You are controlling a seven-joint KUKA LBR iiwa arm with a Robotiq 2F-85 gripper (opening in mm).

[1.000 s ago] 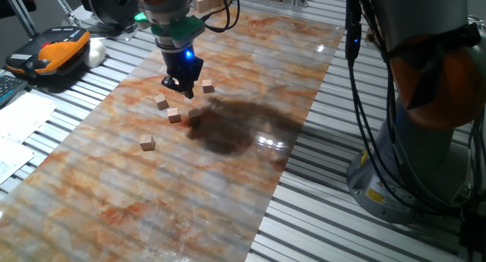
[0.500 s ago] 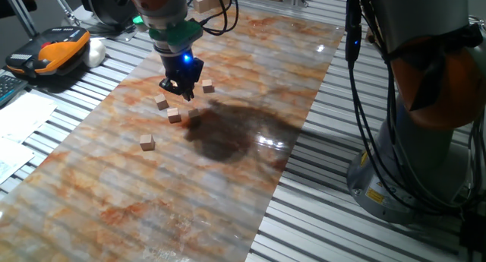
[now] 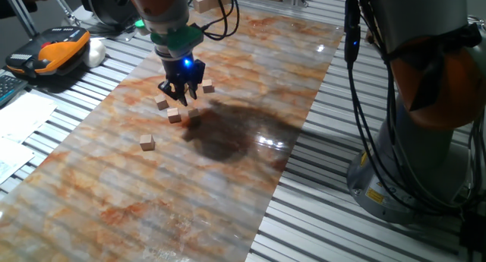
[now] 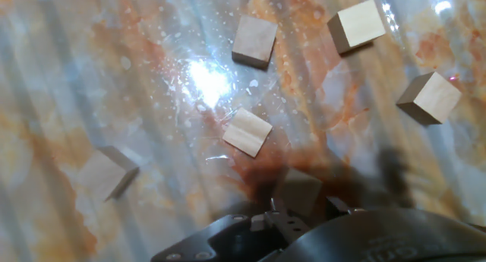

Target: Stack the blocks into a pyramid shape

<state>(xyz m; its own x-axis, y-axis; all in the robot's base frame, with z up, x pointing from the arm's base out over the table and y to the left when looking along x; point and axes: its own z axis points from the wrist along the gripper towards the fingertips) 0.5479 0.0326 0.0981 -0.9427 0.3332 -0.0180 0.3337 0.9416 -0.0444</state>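
On my far left in the fixed view an orange and black case [image 3: 55, 51] sits on the slatted metal bench [image 3: 91, 80], with white papers [image 3: 19, 129] nearer the camera. Laid over the slats is a glossy marbled sheet [image 3: 190, 178] in orange, grey and brown, with a dark shadow patch [image 3: 228, 129] near its middle and bright glare spots.

The blocks lie loose on that sheet, none stacked. One block [image 3: 147, 143] sits alone toward the near left; another [image 3: 161, 102] and a third [image 3: 175, 115] lie just below the end effector [image 3: 181, 95], and a fourth [image 3: 207, 86] is just to its right.

The hand view shows six blocks: one at left [image 4: 106, 173], one at centre [image 4: 247, 132], one above it [image 4: 254, 41], two at upper right [image 4: 357, 24] [image 4: 430, 97], and one in shadow [image 4: 301, 190] close to the end effector's housing. The fingers are slightly apart; the tips look dark and separated in the fixed view.

On my right stands the robot's grey base [image 3: 410, 171] with black cables [image 3: 361, 102] hanging.
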